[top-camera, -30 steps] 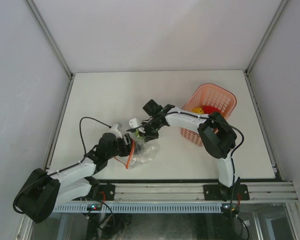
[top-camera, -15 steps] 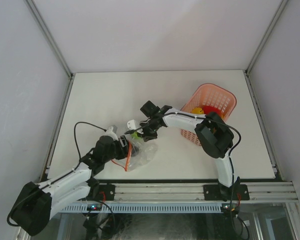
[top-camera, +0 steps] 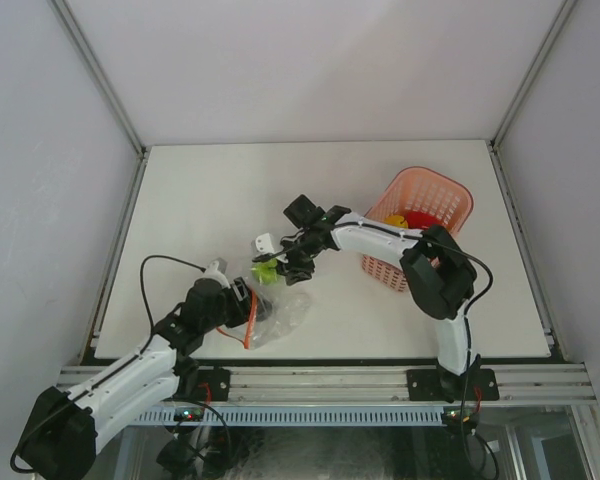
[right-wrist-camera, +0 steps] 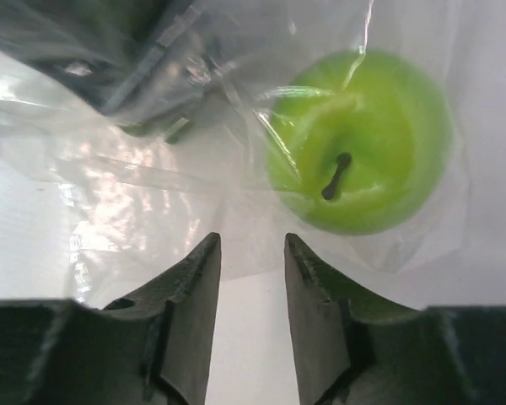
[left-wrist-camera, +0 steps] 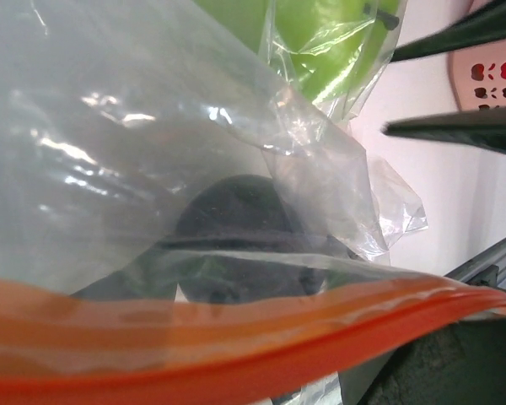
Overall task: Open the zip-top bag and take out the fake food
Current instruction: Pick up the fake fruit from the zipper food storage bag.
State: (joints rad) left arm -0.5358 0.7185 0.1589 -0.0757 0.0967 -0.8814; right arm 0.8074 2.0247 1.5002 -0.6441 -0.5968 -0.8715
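The zip-top bag lies crumpled near the table's front, its orange-red strip at its left end. My left gripper has a wide hold on that strip edge. In the left wrist view the strip crosses the bottom and hides my fingers. A blackish shape shows through the plastic. A light green apple sits in the bag's far end, and also shows in the right wrist view. My right gripper is open and empty, its tips over the bag's edge just short of the apple.
A pink basket stands at the right, holding yellow and red fake food. A small white object sits just left of the right wrist. The table's front rail runs close behind the left gripper.
My left gripper has pulled back toward the near left with the orange strip, stretching the bag. The right gripper has stayed about where it was, and the green apple now shows more plainly.
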